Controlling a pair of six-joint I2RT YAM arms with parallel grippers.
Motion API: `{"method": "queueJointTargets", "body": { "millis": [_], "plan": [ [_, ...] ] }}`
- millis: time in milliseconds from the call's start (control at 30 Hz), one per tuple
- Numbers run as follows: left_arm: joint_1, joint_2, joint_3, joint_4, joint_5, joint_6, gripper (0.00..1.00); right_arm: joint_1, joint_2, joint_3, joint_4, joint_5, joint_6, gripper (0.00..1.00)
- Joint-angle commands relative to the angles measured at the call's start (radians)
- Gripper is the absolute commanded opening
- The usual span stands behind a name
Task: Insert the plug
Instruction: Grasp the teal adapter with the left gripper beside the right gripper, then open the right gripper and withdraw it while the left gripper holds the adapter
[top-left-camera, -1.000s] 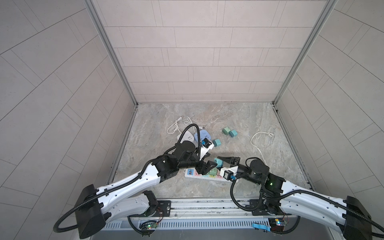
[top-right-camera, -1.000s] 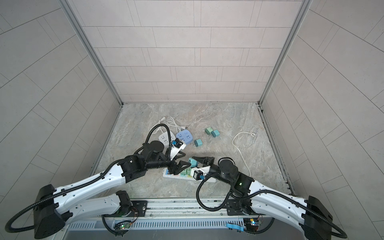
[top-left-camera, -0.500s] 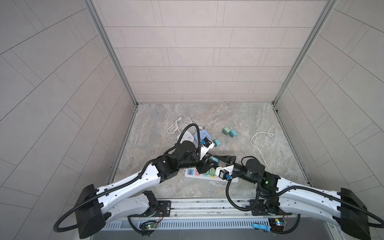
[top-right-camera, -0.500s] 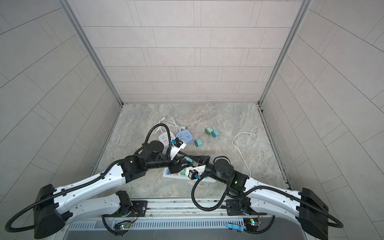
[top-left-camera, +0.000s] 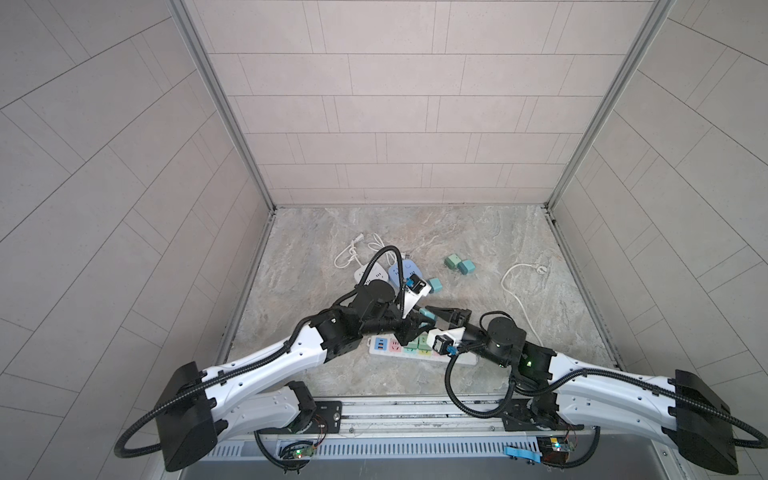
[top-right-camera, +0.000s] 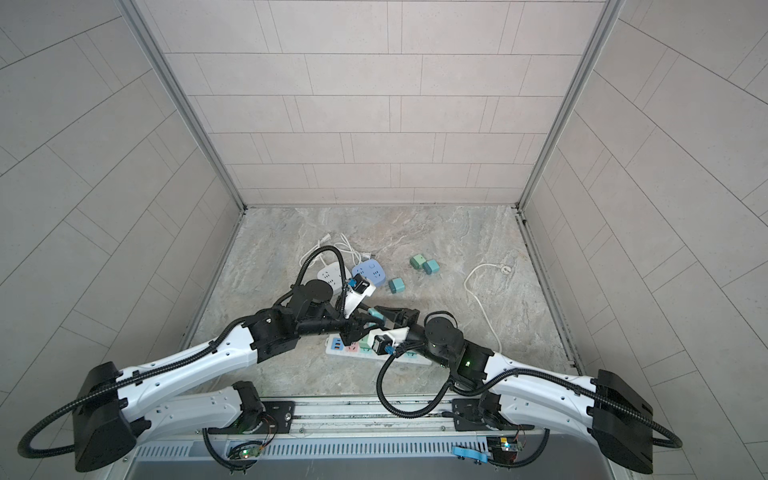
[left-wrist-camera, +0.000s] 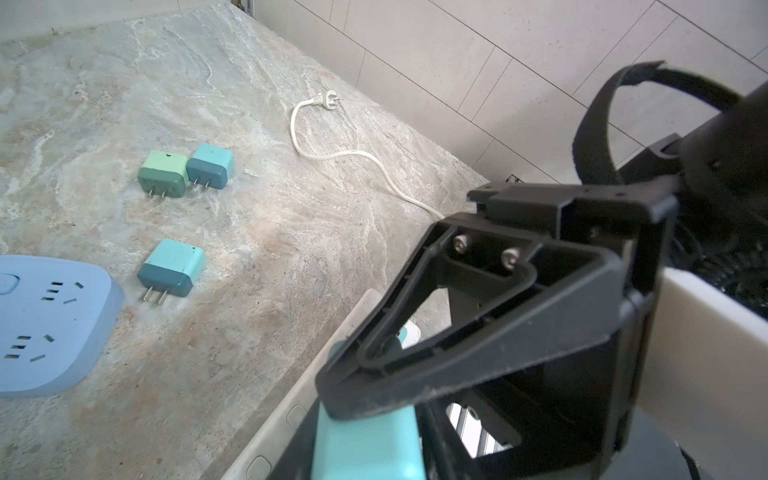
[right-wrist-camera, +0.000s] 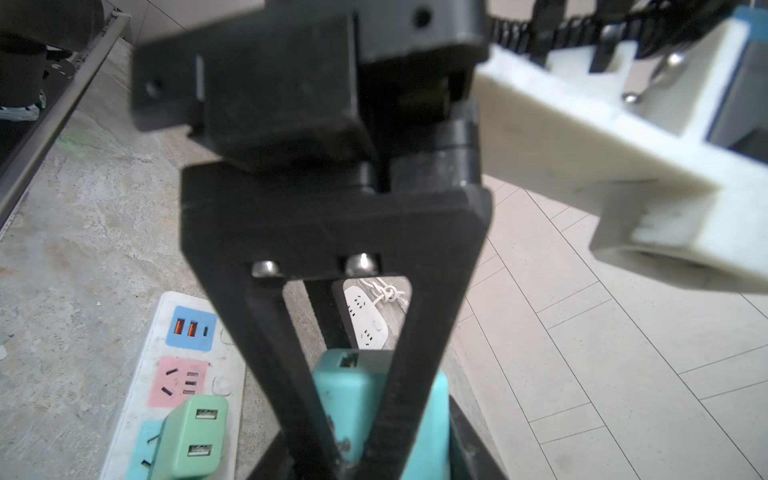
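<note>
Tiled enclosure on three sides, floored by a marbled grey tabletop (top-left-camera: 478, 232). Contents, front to back:

1. Mounting rail (top-left-camera: 415, 409) along the front edge. Both arms rise from it and converge at centre.
2. Long white power strip (top-left-camera: 382, 345), flat on the tabletop just behind the rail. It has a blue USB panel at one end, then a pink socket. One pale green plug (right-wrist-camera: 193, 436) is seated in it next to the pink socket.
3. Left gripper (top-left-camera: 419, 321) and right gripper (top-left-camera: 437, 312), meeting tip to tip over the strip's far edge. Both clamp the same held teal plug (left-wrist-camera: 365, 446), each pair of fingers drawn in against opposite faces of it. The plug is in the air just above the strip, in no socket.
4. Single teal plug (left-wrist-camera: 172, 268), lying flat with its prongs bare, just beyond the grippers.
5. Rounded blue power strip (left-wrist-camera: 45, 324) beside a small white power strip (right-wrist-camera: 365, 320). Both are partly hidden by the left arm's cable loop, with a knotted white cord (top-left-camera: 353, 253) behind them.
6. Paired plugs, one green (left-wrist-camera: 163, 172) and one teal (left-wrist-camera: 210, 166), touching side by side, right of centre.
7. White cable (left-wrist-camera: 332, 153), curved, ending in a pronged head near the right wall.
</note>
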Motion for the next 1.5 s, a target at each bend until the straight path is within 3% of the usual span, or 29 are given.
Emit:
{"method": "queueJointTargets", "body": {
  "millis": [0, 267, 333, 367, 400, 433, 467, 767, 867, 933, 1067, 1200, 1333, 1467],
  "plan": [
    [-0.002, 0.008, 0.021, -0.010, 0.008, 0.037, 0.30, 0.011, -0.008, 0.028, 0.081, 0.005, 0.028, 0.00],
    [-0.002, 0.004, 0.018, -0.007, 0.010, 0.036, 0.09, 0.042, 0.010, 0.033, 0.069, 0.003, 0.001, 0.00],
    [-0.002, 0.003, 0.016, -0.006, 0.003, 0.037, 0.05, 0.042, 0.016, 0.050, 0.025, -0.005, -0.001, 0.08],
    [-0.001, 0.002, 0.015, -0.007, -0.005, 0.037, 0.03, 0.041, 0.018, 0.063, 0.004, -0.002, 0.000, 0.15],
    [-0.002, -0.001, 0.013, -0.006, -0.015, 0.038, 0.00, 0.041, 0.021, 0.070, -0.010, 0.008, 0.004, 0.43],
    [-0.001, -0.004, 0.011, -0.007, -0.028, 0.041, 0.00, 0.041, 0.022, 0.071, -0.014, 0.022, 0.005, 0.96],
    [-0.002, -0.008, 0.009, -0.008, -0.043, 0.046, 0.00, 0.042, 0.019, 0.069, -0.020, 0.037, 0.005, 1.00],
    [0.004, -0.118, 0.011, -0.074, -0.274, 0.140, 0.00, 0.022, -0.116, 0.056, -0.196, 0.131, 0.054, 1.00],
    [0.004, -0.162, 0.004, -0.093, -0.330, 0.286, 0.00, -0.001, -0.161, 0.026, -0.212, 0.173, 0.103, 1.00],
    [0.003, -0.178, 0.023, -0.148, -0.427, 0.336, 0.00, -0.044, -0.193, -0.003, -0.198, 0.177, 0.163, 1.00],
    [-0.001, -0.161, 0.105, -0.341, -0.502, 0.508, 0.00, -0.201, -0.246, -0.024, -0.227, 0.113, 0.308, 1.00],
    [-0.049, -0.095, 0.146, -0.550, -0.601, 0.688, 0.00, -0.363, -0.232, -0.038, -0.198, 0.126, 0.531, 1.00],
    [-0.101, -0.020, 0.142, -0.641, -0.751, 0.725, 0.00, -0.489, -0.203, -0.009, -0.273, 0.306, 0.797, 1.00],
    [-0.106, 0.048, 0.160, -0.684, -0.615, 0.740, 0.00, -0.638, -0.191, -0.009, -0.333, 0.303, 0.958, 1.00]
  ]
}}
